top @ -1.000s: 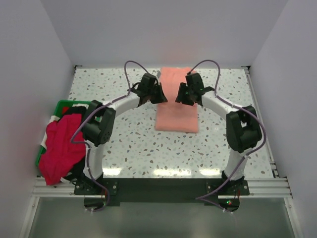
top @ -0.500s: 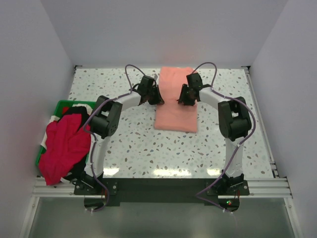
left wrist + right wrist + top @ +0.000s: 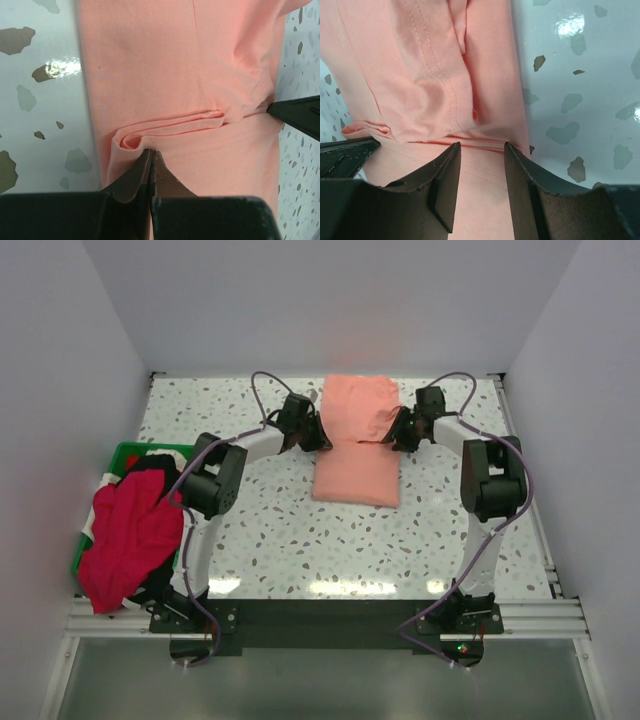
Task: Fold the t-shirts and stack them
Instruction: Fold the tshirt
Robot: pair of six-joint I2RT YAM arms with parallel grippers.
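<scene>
At the bottom of the overhead frame, the left arm [image 3: 205, 490] and the right arm [image 3: 490, 485] are seen rising from a metal rail [image 3: 320, 615] at the near edge of the speckled table [image 3: 270, 530]. At lower left, a crimson red t-shirt [image 3: 125, 540] is heaped over the near rim of a green bin [image 3: 128, 451]. Black cloth [image 3: 150, 465] shows just behind it inside the bin.

In the centre of the frame, a salmon-pink t-shirt [image 3: 355, 470] is laid on the table as a folded oblong, its lower part doubled over the upper part and a little wider. The left gripper [image 3: 320, 437] is set at the shirt's left edge and the right gripper [image 3: 398, 432] at its right edge, both level with the crease.

In the left wrist view, the left gripper is seen clenched. Its fingers [image 3: 130, 175] are pressed together on the shirt's edge, and a rolled fold of cloth is gathered right at their tips. In the right wrist view, the right gripper is seen released. Its fingers [image 3: 445, 180] are spread apart over the shirt's right edge, with pink cloth showing in the gap and a stitched hem bunched just beyond. Whether these fingers touch the cloth cannot be told.

At the top of the overhead frame, a white back wall [image 3: 320, 310] is seen behind the table.
</scene>
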